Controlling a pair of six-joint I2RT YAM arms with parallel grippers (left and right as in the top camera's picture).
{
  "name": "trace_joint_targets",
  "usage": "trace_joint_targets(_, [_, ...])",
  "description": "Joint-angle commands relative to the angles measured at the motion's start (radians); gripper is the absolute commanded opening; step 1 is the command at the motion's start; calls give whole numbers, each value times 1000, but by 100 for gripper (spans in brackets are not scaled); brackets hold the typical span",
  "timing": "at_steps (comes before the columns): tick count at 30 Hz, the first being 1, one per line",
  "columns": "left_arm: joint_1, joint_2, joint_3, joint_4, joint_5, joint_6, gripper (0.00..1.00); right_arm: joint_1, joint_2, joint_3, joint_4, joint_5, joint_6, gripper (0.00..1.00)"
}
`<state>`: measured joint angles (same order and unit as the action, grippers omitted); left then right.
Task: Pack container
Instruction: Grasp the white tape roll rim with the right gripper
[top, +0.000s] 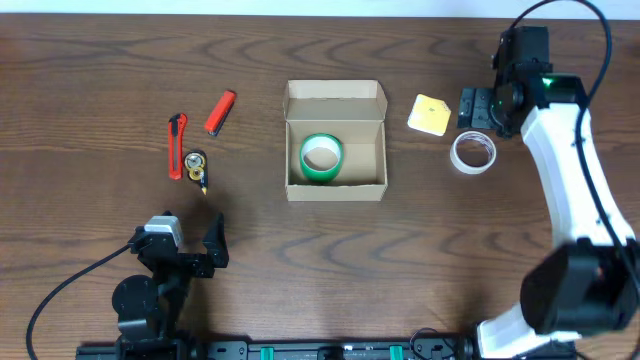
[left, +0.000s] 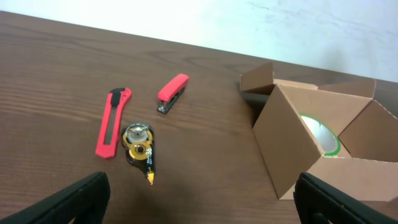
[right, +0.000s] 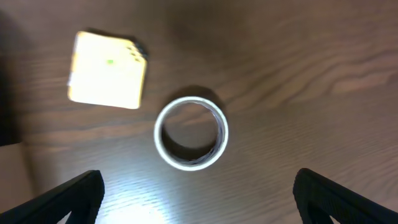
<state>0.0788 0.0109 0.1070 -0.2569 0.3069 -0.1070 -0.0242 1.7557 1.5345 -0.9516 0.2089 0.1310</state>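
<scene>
The container (top: 335, 185) is an open tan cardboard box at the table's middle, its flaps standing up; the left wrist view shows it at the right (left: 292, 143). A green tape roll (top: 321, 158) lies flat inside it, and part of this green tape roll (left: 334, 147) shows past the box wall. A white tape roll (top: 472, 152) lies on the table right of the box, just below my right gripper (top: 474, 108). In the right wrist view the white roll (right: 191, 133) sits ahead of the open right gripper (right: 199, 202), untouched. My left gripper (top: 188, 240) is open and empty near the front left (left: 202, 199).
A yellow sticky-note pad (top: 431, 114) lies between the box and the right gripper (right: 107, 78). Left of the box are a red box cutter (top: 177, 146), a red stapler (top: 220, 111) and a correction-tape dispenser (top: 196, 168).
</scene>
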Motion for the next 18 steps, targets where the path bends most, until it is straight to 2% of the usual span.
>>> trace_joint_targets(1, [6, -6, -25, -3, -11, 10, 95, -41, 76, -11, 15, -7, 32, 96])
trace_joint_targets(10, [6, -6, -25, -3, -11, 10, 95, -126, 221, -11, 84, -21, 23, 93])
trace_joint_targets(18, [6, -6, -25, -3, -11, 10, 95, -139, 307, -11, 126, -83, -65, 81])
